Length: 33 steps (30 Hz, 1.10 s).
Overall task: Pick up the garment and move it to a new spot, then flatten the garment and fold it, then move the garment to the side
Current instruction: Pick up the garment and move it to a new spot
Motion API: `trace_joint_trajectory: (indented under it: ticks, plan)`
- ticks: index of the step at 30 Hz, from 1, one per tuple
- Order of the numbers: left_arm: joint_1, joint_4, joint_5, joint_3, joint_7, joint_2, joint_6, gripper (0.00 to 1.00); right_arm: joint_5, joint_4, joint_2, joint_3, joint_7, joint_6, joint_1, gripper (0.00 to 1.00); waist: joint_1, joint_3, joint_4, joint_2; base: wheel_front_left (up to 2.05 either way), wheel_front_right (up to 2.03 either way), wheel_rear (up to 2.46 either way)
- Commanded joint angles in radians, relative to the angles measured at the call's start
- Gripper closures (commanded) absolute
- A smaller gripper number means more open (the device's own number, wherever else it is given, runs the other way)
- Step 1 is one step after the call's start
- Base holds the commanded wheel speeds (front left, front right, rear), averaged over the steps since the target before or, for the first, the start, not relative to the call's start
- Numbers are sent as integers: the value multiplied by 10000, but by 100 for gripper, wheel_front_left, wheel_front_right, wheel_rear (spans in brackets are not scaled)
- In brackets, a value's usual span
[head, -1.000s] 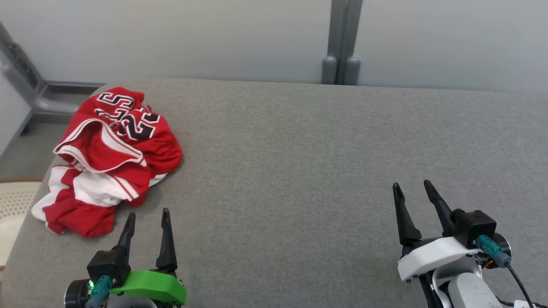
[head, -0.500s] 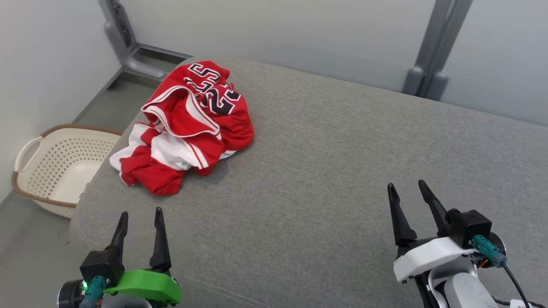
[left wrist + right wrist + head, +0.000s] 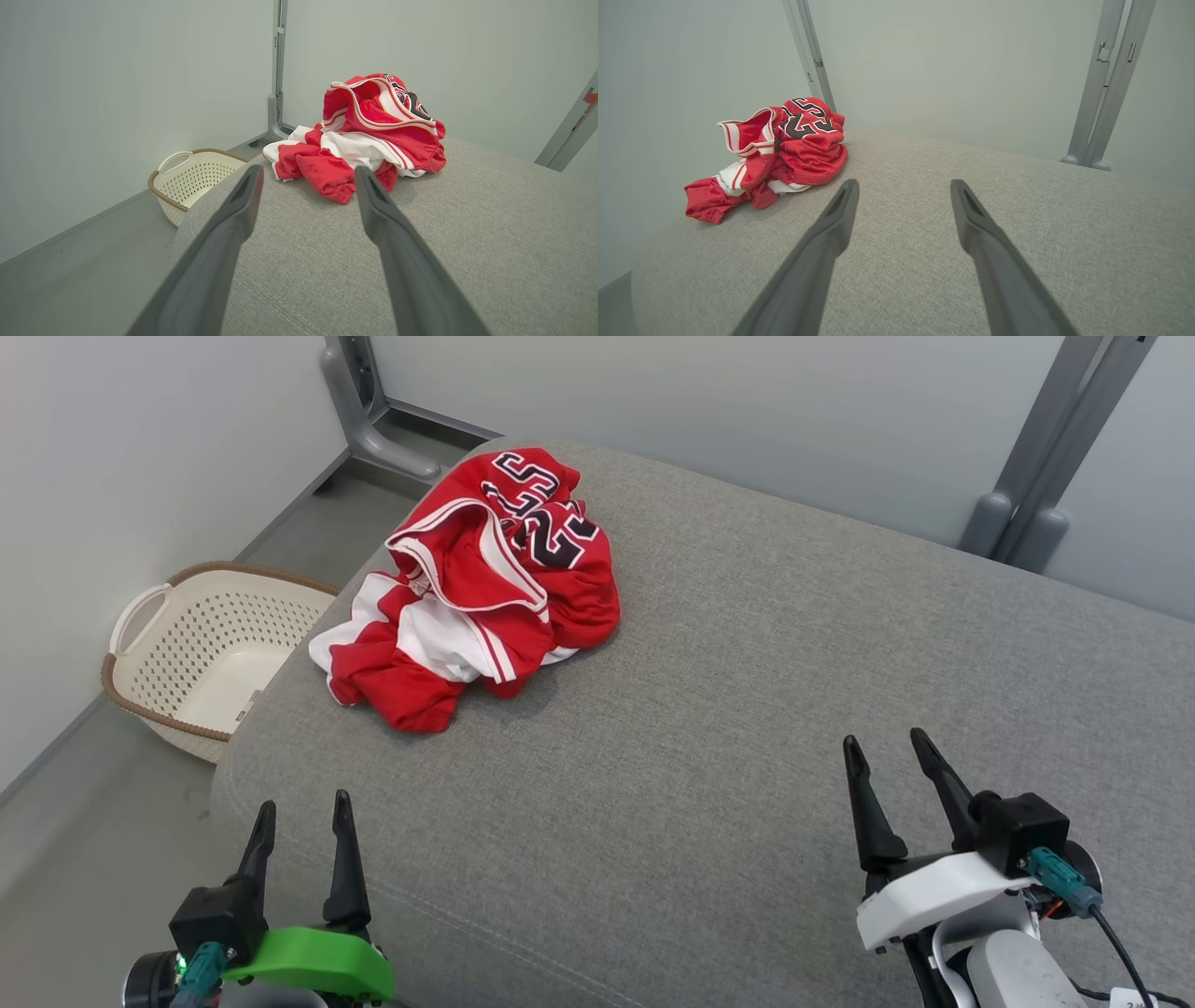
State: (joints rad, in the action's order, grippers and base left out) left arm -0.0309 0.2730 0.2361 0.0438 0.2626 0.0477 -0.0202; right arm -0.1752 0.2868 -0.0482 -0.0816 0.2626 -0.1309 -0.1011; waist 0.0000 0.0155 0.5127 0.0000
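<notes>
Head view: crumpled red-and-white mesh jersey point(image 3: 485, 588) lay upper left on grey fabric cushion point(image 3: 747, 709). The left gripper point(image 3: 304, 803) and right gripper point(image 3: 883, 738) stood wide, empty, apparently awaiting pickup. Left wrist view: jersey upper centre, near. Right wrist view: jersey left, well apart.

Garment point(image 3: 485, 588): thin red-and-white cloth, soft, faint sheen, black printed numerals.
Cushion point(image 3: 747, 709): grey woven cloth, matt, coarse weave, stitched seam near front edge.
Basket point(image 3: 215, 625): cream plastic, smooth, perforated; brown woven-look rim.
Left gripper point(image 3: 302, 805): green plastic shell, semi-matt.
Right gripper point(image 3: 882, 737): white plastic shell, slight gloss.
Fingers point(image 3: 219, 261) of both: dark, matt, smooth.
Posts point(image 3: 1036, 476): grey painted metal, smooth.
Wall point(image 3: 140, 448): smooth, matt.
</notes>
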Motion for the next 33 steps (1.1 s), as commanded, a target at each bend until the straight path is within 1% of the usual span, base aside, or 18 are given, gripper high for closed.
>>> trace_joint_trajectory:
  ticks: [1,4,8,14,18,22,23,27,33]
  plan:
    - [107,-16,24,-30,35,50,46,0,2,18,-39,-26,35,3,-77,0,0,7,-26,0,0,0,0]
    - [-71,208,30,-4,35,50,14,0,8,12,-39,-17,33,3,-97,0,0,41,-76,0,0,0,0]
    - [-970,1008,305,124,-43,49,-93,0,87,-3,-39,51,35,3,-114,0,0,180,-108,0,0,0,0]
    - [-3280,2828,1063,176,-940,51,-342,0,404,-51,-39,139,33,3,-289,0,0,636,-347,0,0,0,0]
    - [-5036,4092,1703,-27,-1455,44,-470,0,695,-192,-43,37,-133,3,-477,0,0,1184,-710,0,0,0,0]
    - [-6445,5144,2293,-380,-1787,96,-589,0,1051,-533,-43,-96,-407,3,-670,0,0,1858,-1270,0,0,0,0]
    - [-6795,5387,2402,-493,-1858,185,-606,0,1122,-641,-43,-108,-489,5,-728,0,0,2045,-1432,0,0,0,0]
    - [-7725,6336,2666,-663,-2331,448,-648,0,1453,-1067,-42,-34,-757,5,-804,0,0,2656,-1961,0,0,0,0]
    - [-8536,7406,3031,-986,-2777,793,-492,0,1670,-1612,-40,98,-991,5,-730,0,0,3304,-2514,0,0,0,0]
